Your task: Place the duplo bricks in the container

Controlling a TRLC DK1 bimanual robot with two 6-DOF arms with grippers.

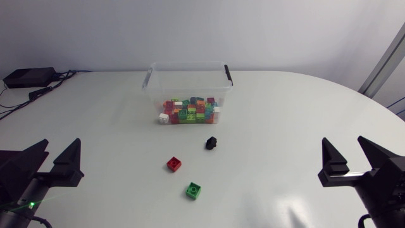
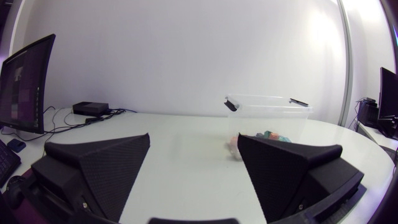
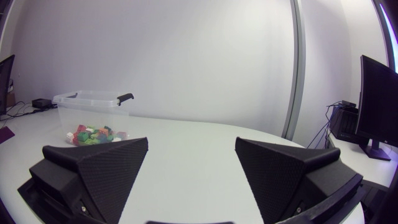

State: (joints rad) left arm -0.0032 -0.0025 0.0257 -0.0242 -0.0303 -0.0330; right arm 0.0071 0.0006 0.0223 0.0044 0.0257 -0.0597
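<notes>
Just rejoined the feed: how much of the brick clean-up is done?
Mostly done: the clear plastic container holds a pile of mixed-colour bricks. In hand: nothing; both arms' jaws stand open and empty. Left: a red brick, a green brick and a black piece on the white table.

A red brick (image 1: 174, 164), green brick (image 1: 193, 190), black brick (image 1: 211, 143)
</notes>
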